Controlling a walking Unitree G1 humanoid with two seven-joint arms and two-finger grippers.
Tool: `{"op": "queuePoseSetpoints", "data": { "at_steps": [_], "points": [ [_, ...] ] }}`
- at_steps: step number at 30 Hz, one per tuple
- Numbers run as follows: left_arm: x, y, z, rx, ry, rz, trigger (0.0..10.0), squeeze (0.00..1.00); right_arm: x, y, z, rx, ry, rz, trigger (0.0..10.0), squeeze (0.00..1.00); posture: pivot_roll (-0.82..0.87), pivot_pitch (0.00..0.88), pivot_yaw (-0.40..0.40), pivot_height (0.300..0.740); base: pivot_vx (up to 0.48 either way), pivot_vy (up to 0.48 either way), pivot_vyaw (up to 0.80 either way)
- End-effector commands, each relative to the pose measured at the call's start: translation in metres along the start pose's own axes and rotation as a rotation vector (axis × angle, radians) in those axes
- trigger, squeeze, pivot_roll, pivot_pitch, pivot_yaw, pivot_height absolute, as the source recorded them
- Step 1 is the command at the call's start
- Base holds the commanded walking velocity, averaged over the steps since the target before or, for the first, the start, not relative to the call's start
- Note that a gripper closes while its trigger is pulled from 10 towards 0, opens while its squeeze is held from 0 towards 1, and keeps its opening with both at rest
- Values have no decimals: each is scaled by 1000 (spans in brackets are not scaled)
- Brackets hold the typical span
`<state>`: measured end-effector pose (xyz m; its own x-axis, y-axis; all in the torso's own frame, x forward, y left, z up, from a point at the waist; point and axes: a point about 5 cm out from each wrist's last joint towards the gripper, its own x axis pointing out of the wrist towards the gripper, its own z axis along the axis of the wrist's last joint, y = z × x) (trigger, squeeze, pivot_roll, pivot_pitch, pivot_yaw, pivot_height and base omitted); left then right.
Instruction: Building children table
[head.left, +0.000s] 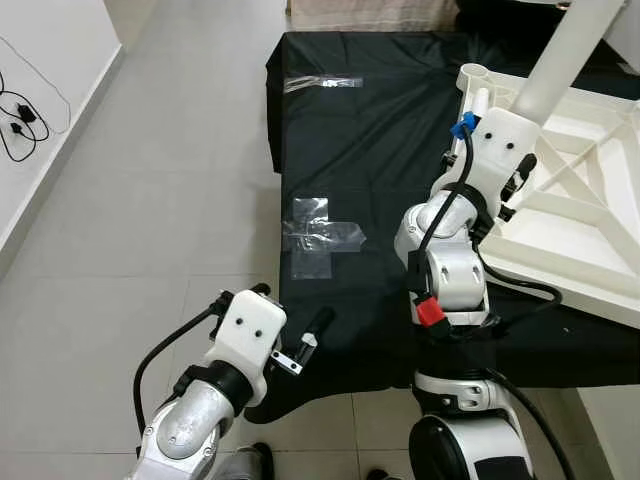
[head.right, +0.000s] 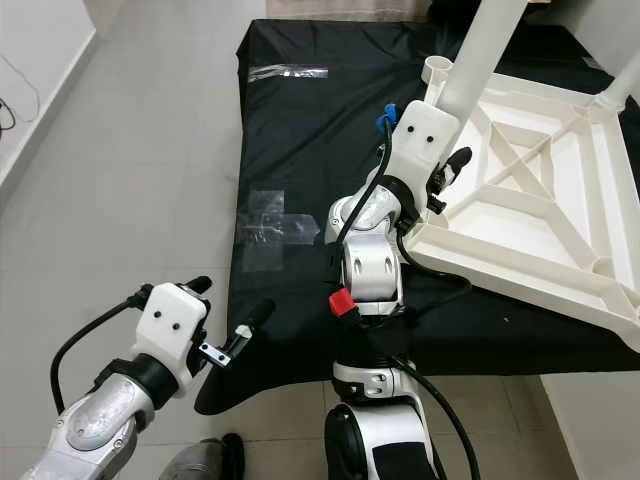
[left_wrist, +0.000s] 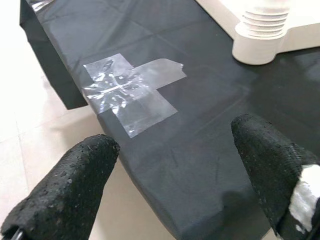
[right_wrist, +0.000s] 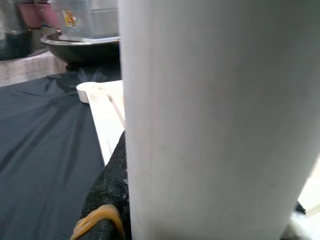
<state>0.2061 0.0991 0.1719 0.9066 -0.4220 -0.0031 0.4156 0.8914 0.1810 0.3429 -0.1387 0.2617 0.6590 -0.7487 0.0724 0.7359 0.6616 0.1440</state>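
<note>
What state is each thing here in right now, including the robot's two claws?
Table top: upside down on the black cloth, ribs facing up.
White leg: standing upright at the top's corner, gripped.
Right gripper: shut on the white leg.
Left gripper: open, empty, over the cloth's near edge.
Tape cross: stuck flat, crinkled.

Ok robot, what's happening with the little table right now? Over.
Right gripper shut on white table leg. Upside-down white tabletop on black cloth. Left gripper open, empty, over cloth edge. Nothing blocking.
</note>
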Motion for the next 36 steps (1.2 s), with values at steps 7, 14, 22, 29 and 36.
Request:
{"op": "queuePoseSetpoints", "data": {
  "at_steps": [7, 14, 22, 29, 36],
  "points": [
    [-5, -23, -1, -50, 7, -191, 10000, 0, -4, -8, -63, -146, 218, -48, 10000, 0, 160, 250, -34, 740, 0, 0, 0],
    [-6, -27, -1, -60, 4, -187, 10000, 0, -9, -2, -61, -121, 218, -16, 10000, 1000, 163, 249, -33, 740, 0, 0, 0],
    [-6, -28, -3, -49, 12, -188, 10000, 0, -12, 5, -54, -82, 185, 34, 10000, 0, 159, 243, -35, 740, 0, 0, 0],
    [-7, -27, -5, -39, 15, -177, 10000, 0, -13, 7, -49, -78, 134, 80, 10000, 0, 154, 230, -35, 740, 0, 0, 0],
    [-6, -24, -6, -31, 14, -161, 10000, 0, -15, 9, -51, -54, 157, 122, 10000, 0, 148, 227, -33, 740, 0, 0, 0]
  ]
}}
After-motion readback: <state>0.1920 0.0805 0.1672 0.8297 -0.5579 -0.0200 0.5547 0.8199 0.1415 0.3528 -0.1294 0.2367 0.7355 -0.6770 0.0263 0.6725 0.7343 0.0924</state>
